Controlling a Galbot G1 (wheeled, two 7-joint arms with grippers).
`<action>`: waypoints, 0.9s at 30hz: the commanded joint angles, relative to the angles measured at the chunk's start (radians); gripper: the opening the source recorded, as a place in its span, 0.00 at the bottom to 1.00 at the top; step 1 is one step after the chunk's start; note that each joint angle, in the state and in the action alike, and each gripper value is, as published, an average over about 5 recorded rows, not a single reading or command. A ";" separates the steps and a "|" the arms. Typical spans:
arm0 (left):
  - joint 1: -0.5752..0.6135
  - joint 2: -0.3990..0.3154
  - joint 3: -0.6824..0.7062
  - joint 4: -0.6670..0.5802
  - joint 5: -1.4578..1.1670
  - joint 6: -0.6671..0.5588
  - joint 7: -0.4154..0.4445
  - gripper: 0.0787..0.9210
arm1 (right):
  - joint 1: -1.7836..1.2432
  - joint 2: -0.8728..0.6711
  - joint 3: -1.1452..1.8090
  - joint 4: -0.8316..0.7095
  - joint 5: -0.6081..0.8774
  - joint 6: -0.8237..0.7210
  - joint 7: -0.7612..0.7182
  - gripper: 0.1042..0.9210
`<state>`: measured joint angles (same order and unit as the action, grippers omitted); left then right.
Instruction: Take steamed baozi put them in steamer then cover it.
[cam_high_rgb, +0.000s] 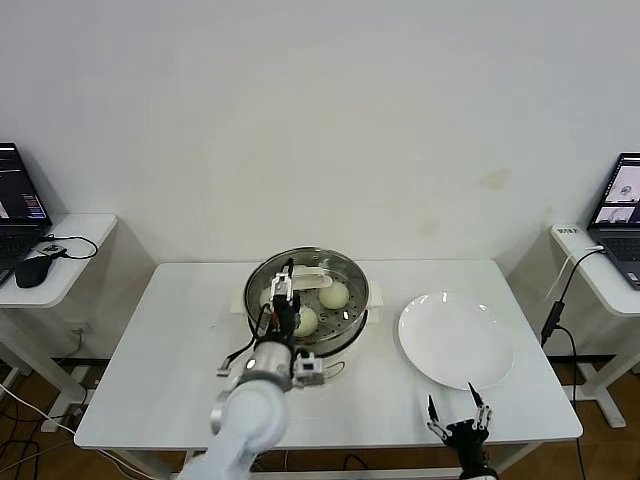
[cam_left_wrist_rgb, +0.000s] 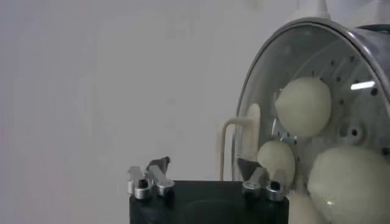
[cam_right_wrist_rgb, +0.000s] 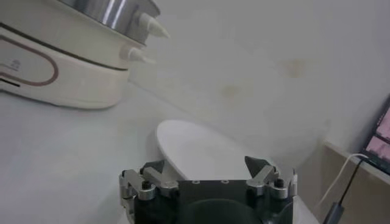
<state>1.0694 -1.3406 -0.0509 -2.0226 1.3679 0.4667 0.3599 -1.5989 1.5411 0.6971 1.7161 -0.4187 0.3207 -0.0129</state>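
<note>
The steamer (cam_high_rgb: 336, 344) stands mid-table, and the glass cover (cam_high_rgb: 312, 279) lies on it with its cream handle up. Through the glass I see four baozi (cam_high_rgb: 333, 294). My left gripper (cam_high_rgb: 285, 289) hovers over the left part of the cover, open and holding nothing. In the left wrist view the left gripper (cam_left_wrist_rgb: 204, 171) has its jaws wide apart. The cover's handle (cam_left_wrist_rgb: 233, 145) sits just beyond them, with baozi (cam_left_wrist_rgb: 303, 106) behind the glass. My right gripper (cam_high_rgb: 458, 416) waits open at the table's front right edge.
An empty white plate (cam_high_rgb: 455, 340) lies right of the steamer, just beyond the right gripper (cam_right_wrist_rgb: 207, 171); the steamer's cream base (cam_right_wrist_rgb: 55, 67) shows farther off in that view. Side desks with laptops (cam_high_rgb: 620, 215) flank the table.
</note>
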 joint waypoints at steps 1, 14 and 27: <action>0.414 0.167 -0.259 -0.407 -0.402 -0.053 -0.140 0.88 | -0.011 -0.005 -0.004 0.010 0.024 -0.004 -0.003 0.88; 0.703 0.173 -0.671 -0.279 -1.691 -0.358 -0.483 0.88 | -0.080 -0.070 -0.008 0.081 0.161 -0.019 -0.030 0.88; 0.769 0.085 -0.576 -0.100 -1.743 -0.593 -0.491 0.88 | -0.153 -0.160 -0.023 0.161 0.340 -0.073 -0.087 0.88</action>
<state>1.7313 -1.2159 -0.5925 -2.2278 -0.0270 0.0648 -0.0560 -1.7050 1.4427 0.6825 1.8239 -0.2155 0.2754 -0.0688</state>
